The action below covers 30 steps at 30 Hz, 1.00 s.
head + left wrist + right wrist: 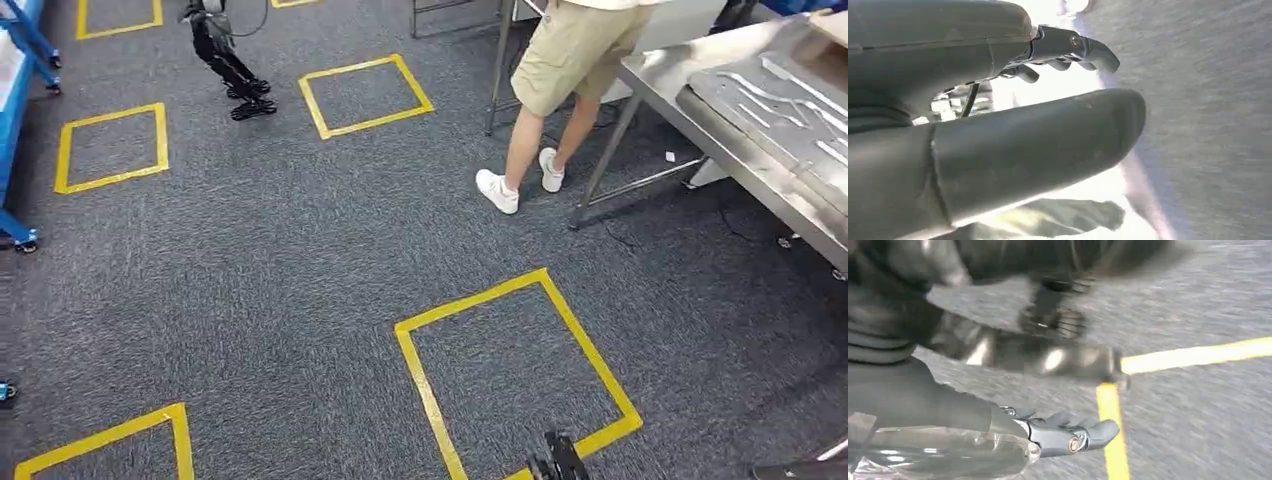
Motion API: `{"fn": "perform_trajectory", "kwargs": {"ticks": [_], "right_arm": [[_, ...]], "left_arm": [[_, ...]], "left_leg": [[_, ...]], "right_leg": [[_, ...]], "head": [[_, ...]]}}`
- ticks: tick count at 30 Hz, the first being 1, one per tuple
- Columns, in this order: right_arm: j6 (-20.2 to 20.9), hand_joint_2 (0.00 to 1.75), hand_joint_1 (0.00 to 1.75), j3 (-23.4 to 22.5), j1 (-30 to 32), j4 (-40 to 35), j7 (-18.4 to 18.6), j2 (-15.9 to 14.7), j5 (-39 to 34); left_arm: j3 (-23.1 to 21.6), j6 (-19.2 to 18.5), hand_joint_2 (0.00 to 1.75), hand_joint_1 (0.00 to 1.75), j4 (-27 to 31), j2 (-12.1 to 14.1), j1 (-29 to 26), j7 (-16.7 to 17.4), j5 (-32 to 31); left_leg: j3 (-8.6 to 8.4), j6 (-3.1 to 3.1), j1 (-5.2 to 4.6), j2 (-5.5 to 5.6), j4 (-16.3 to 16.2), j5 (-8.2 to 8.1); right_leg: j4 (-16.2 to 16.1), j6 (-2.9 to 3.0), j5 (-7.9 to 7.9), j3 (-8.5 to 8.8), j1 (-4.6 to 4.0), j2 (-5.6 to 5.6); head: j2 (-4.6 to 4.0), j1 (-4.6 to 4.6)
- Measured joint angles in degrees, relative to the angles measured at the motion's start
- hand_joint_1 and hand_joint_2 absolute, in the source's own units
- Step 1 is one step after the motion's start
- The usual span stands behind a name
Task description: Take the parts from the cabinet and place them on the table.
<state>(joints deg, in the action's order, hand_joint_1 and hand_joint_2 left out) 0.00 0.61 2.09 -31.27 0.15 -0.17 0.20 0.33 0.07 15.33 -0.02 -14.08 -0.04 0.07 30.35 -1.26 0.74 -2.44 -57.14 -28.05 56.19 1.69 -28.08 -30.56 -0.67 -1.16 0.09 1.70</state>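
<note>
left hand point(1048, 100) fingers apart, holding nothing | right hand point(1013, 440) open, holding nothing | metal table point(700, 110) upper right

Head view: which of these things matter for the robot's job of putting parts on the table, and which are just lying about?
Part of the job:
- shiny steel table
- long silver metal parts lying on it

Just there:
- yellow tape squares on the grey carpet
- person in beige shorts and white shoes
- blue metal frame
- black legged machine
</note>
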Motion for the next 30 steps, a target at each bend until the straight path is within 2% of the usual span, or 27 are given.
{"fn": "perform_trajectory", "kwargs": {"ticks": [1, 4, 5, 6, 8, 9, 10, 11, 12, 13, 14, 15, 16, 18, 19, 20, 21, 22, 24, 25, 26, 27, 28, 29, 30], "right_arm": [[0.00, 1.75, 0.00, 0.00, 1.43, 1.44, 0.04, -0.02, 0.00], [0.02, 1.75, 0.00, 0.02, 5.67, 6.60, 0.09, 0.06, 0.00], [0.02, 1.75, 0.00, 0.02, 7.34, 8.63, 0.09, 0.06, -0.04], [0.04, 1.75, 0.00, 0.04, 8.99, 10.80, 0.09, 0.13, -0.02], [0.02, 1.75, 0.00, 0.02, 12.04, 14.62, 0.09, 0.09, -0.07], [0.02, 1.75, 0.00, 0.02, 13.12, 16.29, 0.09, 0.02, -0.07], [0.00, 1.75, 0.00, 0.02, 14.08, 17.49, 0.09, 0.00, -0.07], [0.00, 1.75, 0.00, 0.02, 14.66, 18.22, 0.09, 0.00, -0.07], [0.00, 1.75, 0.00, 0.02, 14.96, 18.41, 0.09, 0.00, -0.07], [0.00, 1.75, 0.00, 0.02, 14.59, 18.30, 0.04, -0.02, -0.07], [0.00, 1.75, 0.00, 0.02, 13.68, 17.56, 0.00, 0.00, -0.07], [0.00, 1.75, 0.00, 0.02, 12.69, 16.56, -0.04, -0.02, -0.05], [0.00, 1.75, 0.00, 0.04, 11.44, 15.55, -0.07, 0.00, -0.04], [0.02, 1.75, 0.00, 0.04, 7.85, 11.89, -0.11, 0.02, -0.04], [0.02, 1.75, 0.00, 0.04, 6.21, 10.19, -0.11, 0.02, -0.04], [0.02, 1.75, 0.00, 0.04, 4.30, 7.98, -0.15, 0.04, 0.02], [0.02, 1.75, 0.00, 0.04, 2.80, 5.86, -0.15, 0.17, 0.02], [0.02, 1.75, 0.00, 0.04, 1.35, 4.00, -0.17, 0.17, 0.02], [-0.02, 1.75, 0.00, 0.00, -1.13, 0.62, -0.17, 0.09, 0.02], [0.00, 1.75, 0.00, -0.02, -2.02, -0.79, -0.17, 0.02, 0.02], [0.00, 1.75, 0.00, 0.00, -2.51, -1.63, -0.17, 0.02, 0.02], [0.00, 1.75, 0.00, 0.00, -2.69, -2.02, -0.17, 0.02, 0.02], [0.00, 1.75, 0.00, 0.00, -2.52, -2.00, -0.15, 0.02, 0.02], [0.02, 1.75, 0.00, 0.00, -1.90, -1.58, -0.09, 0.04, 0.02], [0.04, 1.75, 0.00, 0.00, -0.83, -0.66, -0.04, 0.06, 0.02]], "left_arm": [[0.00, 0.00, 0.00, 0.00, 1.28, 0.00, 1.38, -0.09, 0.00], [0.00, -0.02, 0.00, 0.00, 6.05, -0.15, 5.71, -0.30, -0.02], [0.02, -0.02, 0.00, 0.00, 8.21, -0.22, 7.51, -0.35, -0.02], [0.02, -0.02, 0.00, 0.00, 10.36, -0.22, 9.20, -0.35, -0.02], [0.02, 0.00, 0.00, 0.00, 14.09, -0.22, 12.14, -0.33, -0.02], [0.04, 0.00, 0.00, 0.00, 15.63, -0.17, 13.26, -0.33, -0.02], [0.04, 0.00, 0.00, 0.00, 16.62, -0.13, 14.00, -0.33, -0.02], [0.07, 0.02, 0.00, 0.00, 17.36, -0.13, 14.43, -0.33, -0.02], [0.07, 0.04, 0.00, 0.00, 17.49, -0.13, 14.46, -0.33, -0.02], [0.07, 0.04, 0.00, 0.00, 17.45, -0.13, 13.99, -0.24, -0.02], [0.07, 0.04, 0.00, 0.00, 17.14, -0.17, 13.03, -0.17, -0.02], [0.07, 0.02, 0.00, 0.00, 16.30, -0.37, 11.87, -0.11, -0.02], [0.07, 0.02, 0.00, 0.00, 15.11, -0.39, 10.95, -0.07, -0.02], [0.07, 0.02, 0.00, 0.00, 11.63, -0.48, 7.62, 0.07, -0.02], [0.07, 0.02, 0.00, 0.00, 10.01, -0.57, 5.90, 0.07, -0.02], [0.07, 0.00, 0.00, 0.00, 7.98, -0.59, 4.16, 0.07, -0.02], [0.07, 0.00, 0.00, 0.00, 5.97, -0.61, 2.59, 0.11, -0.02], [0.04, -0.02, 0.00, 0.00, 4.22, -0.61, 0.98, 0.13, -0.02], [0.04, -0.02, 0.00, 0.00, 0.96, -0.55, -1.44, 0.15, -0.02], [0.04, -0.02, 0.00, 0.00, -0.51, -0.44, -2.45, 0.15, -0.02], [0.04, -0.02, 0.00, 0.00, -1.41, -0.35, -3.11, 0.15, -0.02], [0.04, 0.00, 0.00, 0.00, -1.74, -0.33, -3.40, 0.15, -0.02], [0.04, -0.02, 0.00, 0.00, -1.74, -0.22, -3.13, 0.13, -0.02], [0.04, 0.00, 0.00, 0.00, -1.45, -0.17, -2.31, 0.04, -0.02], [0.04, 0.00, 0.00, 0.00, -0.58, -0.09, -1.04, 0.02, -0.02]], "left_leg": [[0.52, 0.73, 0.13, 0.90, 0.36, 0.70], [0.68, 1.45, 0.06, 1.99, 0.24, 0.70], [0.60, 2.03, 0.37, 2.40, 0.82, 1.07], [0.69, 2.32, 0.38, 2.93, 0.88, 1.24], [1.07, 2.62, 0.37, 3.96, 0.86, 1.45], [1.25, 2.63, 0.37, 4.61, 0.72, 1.44], [1.29, 2.63, 0.37, 5.24, 0.63, 1.44], [1.23, 2.62, 0.37, 5.94, 0.62, 1.44], [1.09, 2.61, 0.37, 6.61, 0.62, 1.42], [0.92, 2.55, 0.37, 7.11, 0.63, 1.38], [0.78, 2.50, 0.39, 7.39, 0.67, 1.32], [0.94, 2.41, 0.67, 7.47, 0.79, 1.29], [1.32, 2.12, 0.49, 7.52, 0.66, 1.31], [1.36, 1.43, 1.05, 8.05, 1.01, 1.60], [1.19, 0.94, 1.08, 8.42, 1.53, 1.92], [1.12, 0.57, 0.72, 8.47, 1.59, 1.78], [1.42, 0.51, 0.58, 5.97, 0.26, 0.43], [2.96, 0.47, 0.44, 4.21, -3.17, -1.79], [7.81, 0.18, 0.44, 3.27, -12.92, -6.29], [9.43, 0.09, 0.44, 3.14, -16.44, -7.31], [9.84, 0.05, 0.44, 3.01, -17.37, -7.01], [8.73, 0.10, 0.43, 2.84, -15.26, -5.32], [6.25, 0.23, 0.40, 2.60, -10.63, -2.70], [3.18, 0.48, 0.30, 1.87, -4.90, 0.02], [0.52, 0.87, 0.05, -0.18, 0.47, 1.39]], "right_leg": [[0.60, -0.13, -0.11, -0.05, -0.18, -0.39], [0.59, -0.32, -0.19, 0.36, -0.15, -1.46], [0.97, -0.72, -0.94, 0.21, 0.02, -0.91], [2.85, -1.07, -2.76, -0.58, 0.23, 0.33], [11.88, -1.53, -7.83, -4.74, 0.55, 0.82], [16.33, -1.64, -9.46, -6.79, 0.59, 0.88], [19.07, -1.68, -9.84, -8.12, 0.67, 0.89], [18.99, -1.64, -8.73, -8.23, 0.79, 0.91], [16.06, -1.50, -6.31, -7.09, 0.84, 1.05], [11.17, -1.25, -3.22, -4.99, 0.83, 1.41], [5.36, -0.84, -0.11, -2.54, 0.83, 2.42], [1.76, -0.46, 0.63, -1.21, 0.82, 4.65], [1.39, -0.41, 0.61, -0.73, 0.89, 5.13], [1.29, -0.33, 0.69, -0.76, 0.53, 4.83], [0.87, -0.04, 0.93, -0.67, 0.31, 4.63], [-0.92, 0.19, 1.12, 0.17, 0.75, 3.94], [-1.45, 0.38, 1.38, 0.69, 0.81, 3.19], [-1.57, 0.64, 1.42, 0.78, 0.78, 2.97], [-1.19, 0.75, 1.37, 0.31, 0.52, 2.25], [-0.88, 0.89, 1.25, 0.09, 0.41, 1.79], [-0.74, 0.93, 1.16, -0.02, 0.31, 1.38], [-0.65, 0.92, 1.09, -0.03, 0.25, 0.97], [-0.55, 0.88, 0.94, 0.08, 0.22, 0.47], [-0.51, 0.74, 0.75, 0.29, 0.22, -0.17], [-0.51, 0.50, 0.56, 0.50, 0.20, -0.98]], "head": [[-0.02, -0.13], [0.00, -0.09], [0.00, -0.09], [-0.02, -0.11], [-0.02, -0.11], [0.00, -0.11], [-0.02, -0.11], [0.00, -0.11], [-0.02, -0.11], [-0.02, -0.11], [-0.02, -0.11], [-0.02, -0.11], [0.00, -0.09], [0.00, -0.11], [0.00, -0.09], [0.00, -0.09], [-0.02, -0.09], [0.00, -0.09], [0.00, -0.06], [0.00, -0.06], [0.00, -0.06], [0.00, -0.06], [-0.02, -0.06], [-0.02, -0.06], [0.00, -0.06]]}}
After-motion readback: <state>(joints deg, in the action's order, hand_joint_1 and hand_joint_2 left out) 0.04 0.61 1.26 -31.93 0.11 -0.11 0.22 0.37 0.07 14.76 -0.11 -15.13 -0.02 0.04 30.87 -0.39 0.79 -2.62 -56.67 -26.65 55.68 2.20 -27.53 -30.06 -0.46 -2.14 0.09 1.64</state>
